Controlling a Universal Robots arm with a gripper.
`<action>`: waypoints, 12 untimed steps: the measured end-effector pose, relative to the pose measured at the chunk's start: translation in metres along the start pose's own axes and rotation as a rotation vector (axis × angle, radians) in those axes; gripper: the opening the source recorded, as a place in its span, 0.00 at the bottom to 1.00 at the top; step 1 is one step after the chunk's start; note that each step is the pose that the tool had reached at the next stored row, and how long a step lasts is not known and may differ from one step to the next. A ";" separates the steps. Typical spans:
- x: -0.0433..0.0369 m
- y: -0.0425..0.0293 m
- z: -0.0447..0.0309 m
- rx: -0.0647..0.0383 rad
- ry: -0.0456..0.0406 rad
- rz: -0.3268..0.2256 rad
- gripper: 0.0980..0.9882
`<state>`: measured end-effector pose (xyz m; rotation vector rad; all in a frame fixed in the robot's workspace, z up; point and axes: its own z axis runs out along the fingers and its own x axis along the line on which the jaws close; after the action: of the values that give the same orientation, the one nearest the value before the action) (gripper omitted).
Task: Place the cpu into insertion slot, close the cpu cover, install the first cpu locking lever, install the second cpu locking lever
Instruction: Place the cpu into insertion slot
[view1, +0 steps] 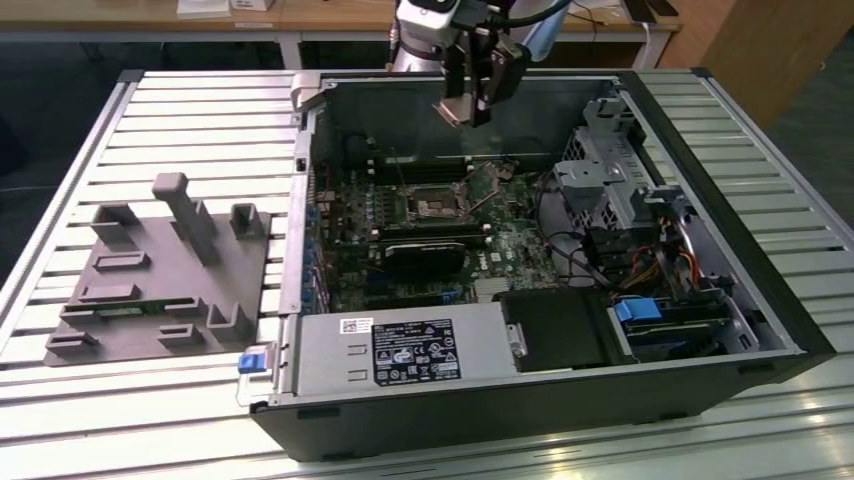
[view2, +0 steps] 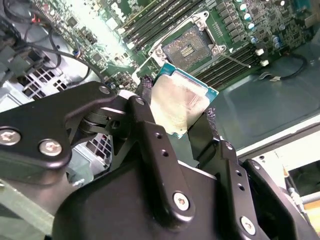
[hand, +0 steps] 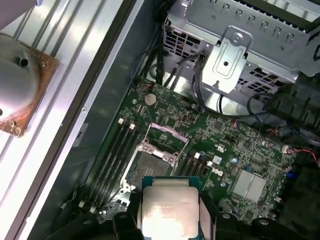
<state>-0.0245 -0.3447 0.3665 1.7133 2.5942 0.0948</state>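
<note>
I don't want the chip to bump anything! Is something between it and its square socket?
Nothing visible does. The tool holds the cpu above the open insertion slot, clear air between.

Black linkage jaws, silver screws (view2: 181, 201); silver-grey wrist housing (view1: 424, 32).

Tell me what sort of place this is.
Likely a robotics lab: an open computer case on a slatted metal table, a grey fixture beside it, the gripper holding a cpu.
</note>
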 end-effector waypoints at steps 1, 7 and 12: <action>0.0000 0.0000 0.0003 0.002 -0.0003 0.009 0.50; 0.0000 -0.0001 0.0022 0.010 -0.0049 0.061 0.50; 0.0001 -0.0001 0.0036 0.013 -0.0079 0.100 0.50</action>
<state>-0.0244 -0.3445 0.3629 1.8441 2.5080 0.0737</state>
